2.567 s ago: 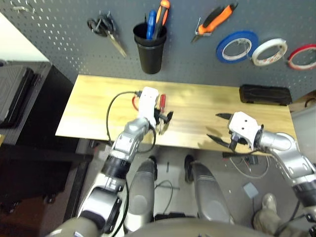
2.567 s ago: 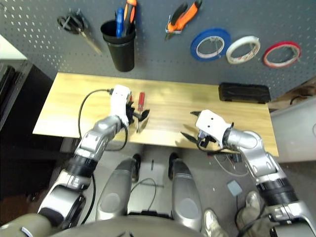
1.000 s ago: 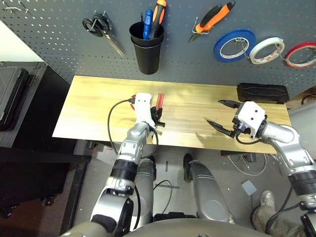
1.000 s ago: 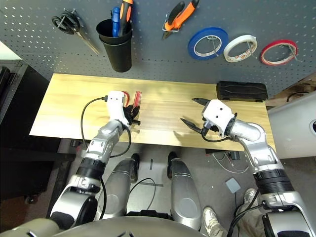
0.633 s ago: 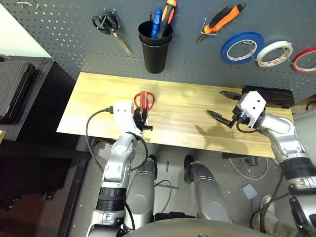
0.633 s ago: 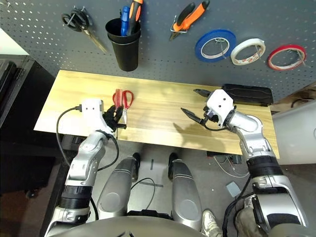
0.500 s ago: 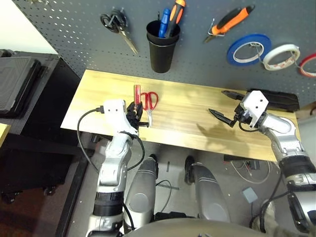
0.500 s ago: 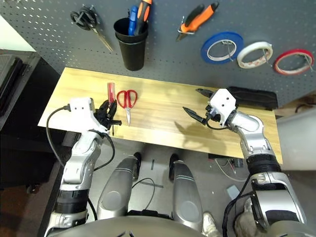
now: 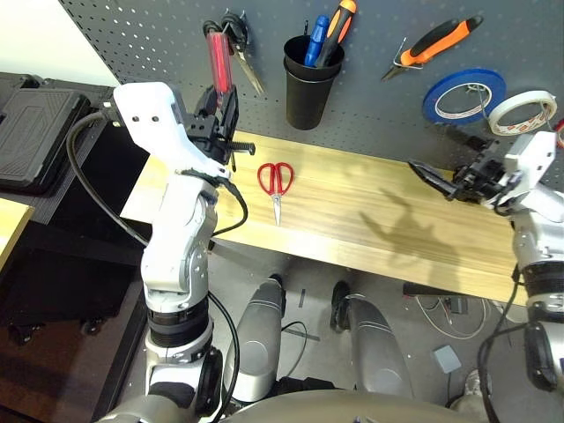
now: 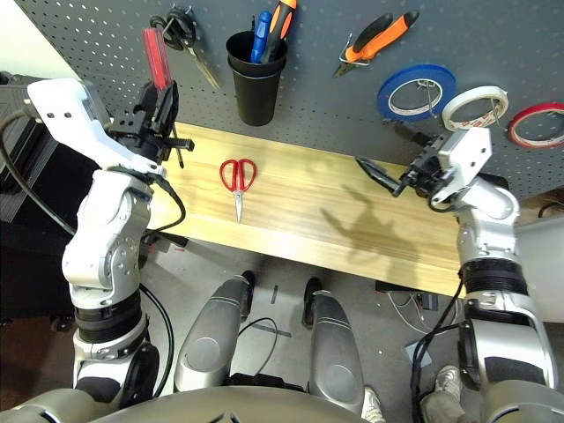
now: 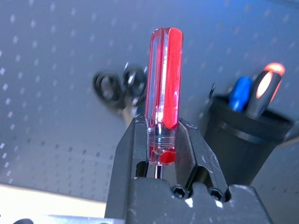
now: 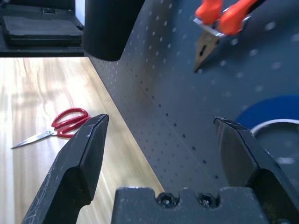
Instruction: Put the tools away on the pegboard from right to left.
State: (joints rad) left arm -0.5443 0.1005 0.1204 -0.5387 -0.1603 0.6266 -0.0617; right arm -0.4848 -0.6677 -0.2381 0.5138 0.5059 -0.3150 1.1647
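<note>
My left gripper is shut on the slim red-handled screwdriver, held high with its handle up in front of the pegboard, beside the black-handled scissors. The red-handled scissors lie flat on the wooden table, left of centre. On the board hang the orange-and-black pliers and, at the far right, the thin red tape ring. My right gripper hovers open and empty above the table's right end, close to the board.
A black cup on the board holds blue and orange-handled tools. Blue tape and white tape hang left of the red ring. A black case sits on a dark stand left of the table.
My left gripper has lifted the screwdriver off the table up to the board by the black scissors. My right gripper rose toward the board, still open. The camera also shifted.
</note>
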